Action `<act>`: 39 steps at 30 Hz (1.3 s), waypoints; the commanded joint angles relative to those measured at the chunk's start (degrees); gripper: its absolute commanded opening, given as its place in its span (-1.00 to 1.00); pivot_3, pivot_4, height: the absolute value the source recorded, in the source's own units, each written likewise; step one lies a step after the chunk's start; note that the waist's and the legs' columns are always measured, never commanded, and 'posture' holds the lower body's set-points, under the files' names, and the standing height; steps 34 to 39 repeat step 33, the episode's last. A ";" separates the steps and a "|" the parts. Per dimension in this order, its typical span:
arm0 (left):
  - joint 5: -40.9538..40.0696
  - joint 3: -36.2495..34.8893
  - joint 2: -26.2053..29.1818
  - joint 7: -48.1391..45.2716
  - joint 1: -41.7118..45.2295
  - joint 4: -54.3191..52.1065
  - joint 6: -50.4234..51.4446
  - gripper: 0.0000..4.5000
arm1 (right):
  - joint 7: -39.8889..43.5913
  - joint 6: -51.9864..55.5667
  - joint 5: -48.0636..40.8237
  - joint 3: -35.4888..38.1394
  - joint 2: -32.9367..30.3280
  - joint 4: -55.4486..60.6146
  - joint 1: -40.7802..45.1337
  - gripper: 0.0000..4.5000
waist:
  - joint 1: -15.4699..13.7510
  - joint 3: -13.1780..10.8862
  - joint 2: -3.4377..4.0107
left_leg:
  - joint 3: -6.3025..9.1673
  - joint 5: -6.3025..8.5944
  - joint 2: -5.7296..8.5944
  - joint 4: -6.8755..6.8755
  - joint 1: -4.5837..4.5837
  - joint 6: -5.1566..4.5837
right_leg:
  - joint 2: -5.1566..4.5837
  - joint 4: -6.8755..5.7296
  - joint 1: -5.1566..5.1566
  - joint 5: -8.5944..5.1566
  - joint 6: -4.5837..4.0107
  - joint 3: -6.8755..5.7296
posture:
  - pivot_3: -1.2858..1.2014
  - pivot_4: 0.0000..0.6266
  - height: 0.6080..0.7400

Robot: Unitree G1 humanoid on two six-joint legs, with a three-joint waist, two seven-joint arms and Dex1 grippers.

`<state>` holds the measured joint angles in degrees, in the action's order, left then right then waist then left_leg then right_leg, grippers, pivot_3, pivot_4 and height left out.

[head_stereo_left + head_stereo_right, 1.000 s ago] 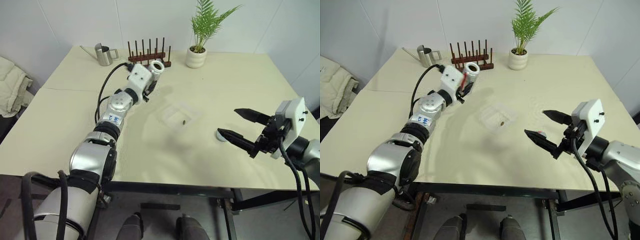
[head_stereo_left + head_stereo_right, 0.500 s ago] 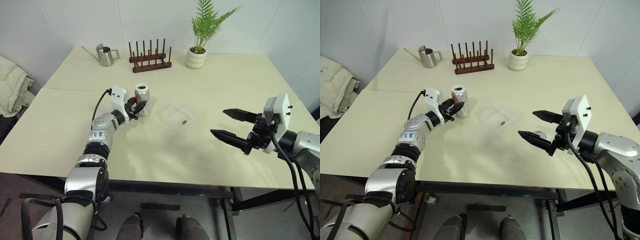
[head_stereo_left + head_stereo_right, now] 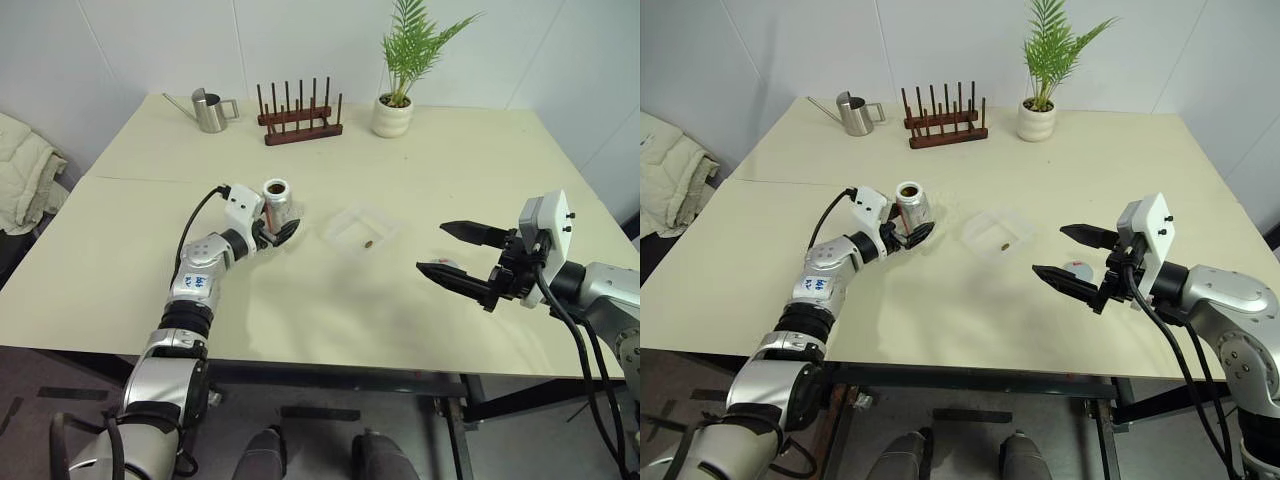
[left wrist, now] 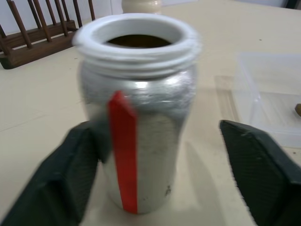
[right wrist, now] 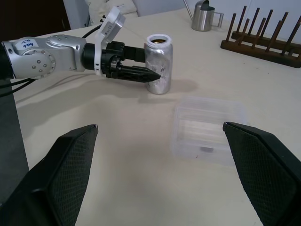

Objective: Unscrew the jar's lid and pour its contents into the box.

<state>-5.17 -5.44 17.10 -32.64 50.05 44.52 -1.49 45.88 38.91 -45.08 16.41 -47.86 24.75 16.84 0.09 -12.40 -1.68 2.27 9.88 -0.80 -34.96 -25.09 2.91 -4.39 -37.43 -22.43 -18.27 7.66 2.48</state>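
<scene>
The left gripper (image 3: 280, 229) is standing wide open around the upright jar (image 3: 277, 201), gripping nothing. Right of the jar, the contents (image 3: 369, 243) are lying in the box (image 3: 362, 227), so pouring looks done. Further right, the right gripper (image 3: 455, 256) is hanging open, empty, over the lid (image 3: 1077, 268).

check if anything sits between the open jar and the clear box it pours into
Nothing visible does. The jar stands upright on the table with the left gripper open around it, and bare tabletop separates it from the clear box. The lid lies off near the right gripper.
</scene>
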 commanded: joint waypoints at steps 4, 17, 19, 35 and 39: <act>-0.58 0.41 1.56 0.47 -3.05 -10.95 4.87 0.99 | 0.71 -0.97 -0.06 1.36 -0.96 0.85 1.05 1.00 | 0.07 0.00 0.00 | 0.00 0.00 -0.01 0.00 0.01 0.00 | 0.00 0.00 0.00 0.01 -0.01 0.00 | 0.03 -0.52 1.00; -7.35 -3.47 14.56 -8.52 -16.23 -35.16 22.19 0.99 | 3.29 -1.16 1.46 0.94 -1.82 -1.54 2.88 1.00 | 0.23 0.01 0.02 | -0.02 0.00 -0.07 0.10 0.02 0.00 | 0.00 0.08 -0.02 0.00 -0.09 0.01 | 0.03 -0.52 1.00; -10.07 -5.12 18.63 -13.22 -17.79 -36.72 22.37 0.99 | 4.31 -1.47 1.66 1.38 -2.48 -2.26 2.55 1.00 | 0.29 0.01 0.03 | -0.06 0.00 -0.10 0.20 0.04 0.00 | -0.02 0.14 -0.05 -0.01 -0.18 0.00 | 0.03 -0.52 1.00; -13.75 -7.96 39.04 -52.54 -2.87 2.39 -2.22 0.99 | 36.85 -20.40 12.69 -1.27 -18.07 -35.13 8.85 1.00 | 0.28 0.04 0.07 | -0.55 0.01 -0.13 0.81 0.07 -0.19 | -0.14 1.04 -0.06 -0.12 -0.67 0.09 | 0.03 -0.52 1.00; -13.75 -7.96 39.04 -52.54 -2.87 2.39 -2.22 0.99 | 36.85 -20.40 12.69 -1.27 -18.07 -35.13 8.85 1.00 | 0.28 0.04 0.07 | -0.55 0.01 -0.13 0.81 0.07 -0.19 | -0.14 1.04 -0.06 -0.12 -0.67 0.09 | 0.03 -0.52 1.00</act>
